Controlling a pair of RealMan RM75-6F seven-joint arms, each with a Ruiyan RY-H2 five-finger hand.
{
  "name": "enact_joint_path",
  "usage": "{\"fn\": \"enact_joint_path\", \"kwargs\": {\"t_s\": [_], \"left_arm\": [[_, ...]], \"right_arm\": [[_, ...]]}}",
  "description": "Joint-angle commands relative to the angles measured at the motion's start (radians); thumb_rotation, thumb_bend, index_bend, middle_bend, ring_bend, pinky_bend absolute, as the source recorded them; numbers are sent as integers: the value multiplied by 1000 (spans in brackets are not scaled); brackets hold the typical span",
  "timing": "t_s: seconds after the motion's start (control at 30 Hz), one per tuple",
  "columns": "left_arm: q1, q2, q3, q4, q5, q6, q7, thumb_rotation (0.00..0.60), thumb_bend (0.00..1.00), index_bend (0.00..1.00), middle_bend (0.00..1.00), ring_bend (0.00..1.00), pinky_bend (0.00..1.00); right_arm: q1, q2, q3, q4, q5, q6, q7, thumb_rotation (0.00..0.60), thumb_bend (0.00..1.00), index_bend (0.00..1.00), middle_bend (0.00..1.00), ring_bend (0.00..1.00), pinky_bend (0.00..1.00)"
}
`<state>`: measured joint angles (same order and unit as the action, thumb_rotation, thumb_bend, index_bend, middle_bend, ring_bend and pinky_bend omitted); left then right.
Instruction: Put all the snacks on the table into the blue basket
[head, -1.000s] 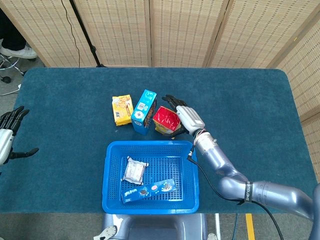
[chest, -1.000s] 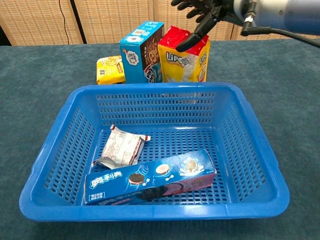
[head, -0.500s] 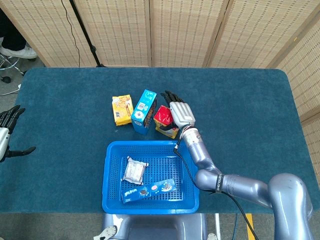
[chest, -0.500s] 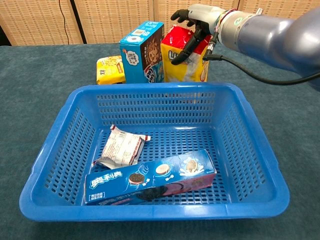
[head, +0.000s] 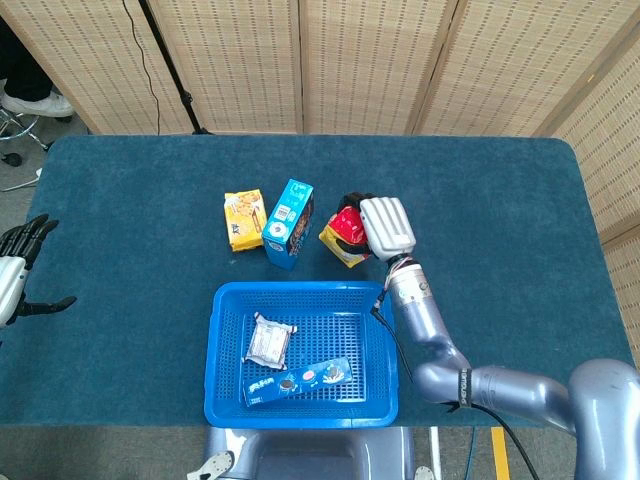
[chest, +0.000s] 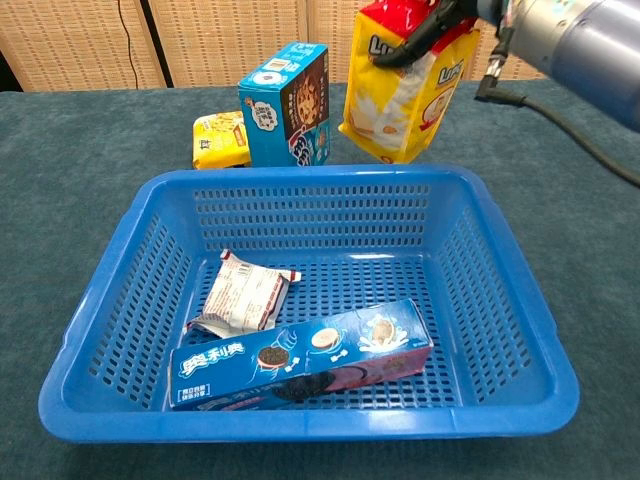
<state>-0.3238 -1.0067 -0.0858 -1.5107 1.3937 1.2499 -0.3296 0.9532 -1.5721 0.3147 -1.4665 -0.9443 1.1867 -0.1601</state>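
Now the right hand (head: 384, 226) grips the yellow-and-red chip bag (chest: 405, 85) by its top and has lifted it off the table (head: 500, 220); half a second ago the bag stood upright on the cloth with the fingers only laid against it. In the chest view the bag hangs tilted, its lower edge just above the far rim of the blue basket (chest: 500, 260), clear of the blue box (chest: 285, 103) it stood beside earlier. In the head view the bag (head: 345, 232) shows partly under the hand, beyond the basket's far right corner.

The blue box and the small yellow pack (head: 243, 219) have not moved; they stand on the table beyond the basket, the pack to the left of the box. Inside the basket the white wrapper (chest: 243, 294) and the long blue cookie box (chest: 305, 365) lie as before.

The left hand (head: 18, 270) rests at the table's left edge, fingers spread and holding nothing, about where it was.
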Motion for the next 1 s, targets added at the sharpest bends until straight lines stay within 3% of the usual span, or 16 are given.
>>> {"fn": "enact_joint_path", "kwargs": {"t_s": [0.03,0.13,0.27,0.47,0.63,0.7,0.77,0.83,0.87,1.0], "left_arm": [[-2,-1,0,-2,5,-3,3,600,0,0,0,0,30],[-4,-2,2,-5,13,-10,5,600,0,0,0,0,30],[-10,-7,11,-9,30,-27,12,600,0,0,0,0,30],[-11,-13,13,-6,33,-33,16,600,0,0,0,0,30],[-12,-18,12,7,34,-39,9,600,0,0,0,0,30],[-13,-19,11,9,36,-39,7,600,0,0,0,0,30],[-17,-23,9,9,43,-38,5,600,0,0,0,0,30],[-24,-28,4,6,56,-34,-3,600,0,0,0,0,30],[-28,-31,2,6,65,-30,-11,600,0,0,0,0,30],[-54,-38,-6,-3,109,-27,-43,600,0,0,0,0,30]], "right_arm": [[-117,174,-3,-241,-117,107,52,600,628,505,622,664,927],[-176,283,8,-406,-142,115,113,600,631,506,622,664,927],[-237,435,0,-644,-204,43,240,600,642,507,624,664,927],[-243,466,-46,-742,-274,-25,219,600,643,507,624,664,927],[-233,382,-109,-685,-269,-82,175,600,635,467,594,640,910],[-229,358,-123,-652,-289,-113,210,600,422,344,464,507,795],[-214,361,-152,-585,-341,-184,245,600,52,82,130,144,408],[-217,355,-149,-539,-392,-172,255,600,0,0,0,0,163],[-222,356,-148,-530,-410,-159,253,600,0,0,0,0,105],[-254,397,-143,-547,-449,-104,241,600,0,0,0,0,50]]}}
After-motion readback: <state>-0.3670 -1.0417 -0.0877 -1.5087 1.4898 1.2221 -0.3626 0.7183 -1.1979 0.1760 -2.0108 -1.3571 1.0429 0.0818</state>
